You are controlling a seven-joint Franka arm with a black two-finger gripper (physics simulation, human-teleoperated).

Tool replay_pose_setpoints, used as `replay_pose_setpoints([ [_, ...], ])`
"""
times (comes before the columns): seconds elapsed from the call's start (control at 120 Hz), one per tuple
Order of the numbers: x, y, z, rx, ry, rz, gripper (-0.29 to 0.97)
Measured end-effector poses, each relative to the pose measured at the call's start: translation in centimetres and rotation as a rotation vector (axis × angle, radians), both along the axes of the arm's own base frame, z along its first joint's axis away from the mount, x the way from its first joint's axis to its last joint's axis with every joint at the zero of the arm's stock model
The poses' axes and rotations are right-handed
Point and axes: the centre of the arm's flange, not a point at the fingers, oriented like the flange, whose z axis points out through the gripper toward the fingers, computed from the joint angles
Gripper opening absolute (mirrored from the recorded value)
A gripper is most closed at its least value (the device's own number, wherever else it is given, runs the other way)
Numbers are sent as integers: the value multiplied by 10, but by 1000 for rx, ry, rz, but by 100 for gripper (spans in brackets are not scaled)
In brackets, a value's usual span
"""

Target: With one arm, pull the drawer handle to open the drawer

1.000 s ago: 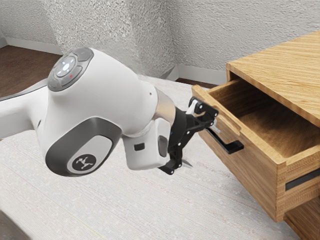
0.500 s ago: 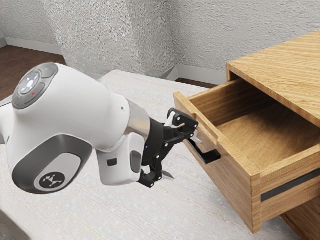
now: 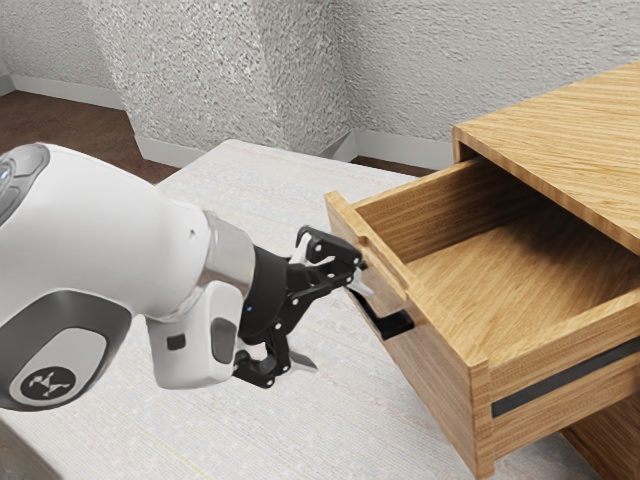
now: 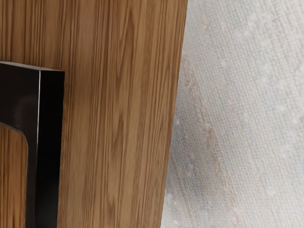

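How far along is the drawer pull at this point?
Done: the drawer stands well out of the cabinet, its wooden floor open to view. In hand: the gripper is at the black handle, one finger by the bar, the other free over the table. Left: perhaps a little more travel; I cannot tell whether the drawer is at full extension.

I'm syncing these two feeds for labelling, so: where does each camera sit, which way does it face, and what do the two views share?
Exterior view: beside the arm, looking across the table at the wooden cabinet and its open drawer; the white arm reaches in from the exterior view's left to the black handle.
Wrist view: on the arm's hand, facing the drawer front close up, handle's end beside it.
Shared: handle, drawer front, table.
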Motion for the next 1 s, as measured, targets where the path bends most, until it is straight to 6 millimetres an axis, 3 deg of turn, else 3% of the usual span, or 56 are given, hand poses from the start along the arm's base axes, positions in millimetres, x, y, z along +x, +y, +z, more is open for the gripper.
replay_pose_setpoints([
  [1.0,-51,24,-6,-6,22,19,68],
])
